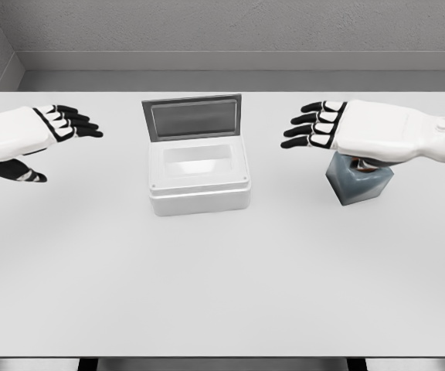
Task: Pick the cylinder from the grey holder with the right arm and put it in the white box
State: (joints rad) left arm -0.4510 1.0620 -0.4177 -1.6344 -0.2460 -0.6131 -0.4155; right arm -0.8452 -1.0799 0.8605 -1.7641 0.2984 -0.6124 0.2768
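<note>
The grey holder (359,184) stands on the table at the right. My right hand (315,125) hovers over it with fingers spread and holding nothing; its palm covers the holder's top, so only a brownish sliver of the cylinder (359,163) shows under the hand. The white box (198,176) sits in the middle with its lid (192,117) raised at the back and its inside showing nothing. My left hand (60,131) floats at the far left, open, apart from everything.
The white table (222,294) runs to a front edge near the bottom of the view. A grey wall rises behind the table's far edge.
</note>
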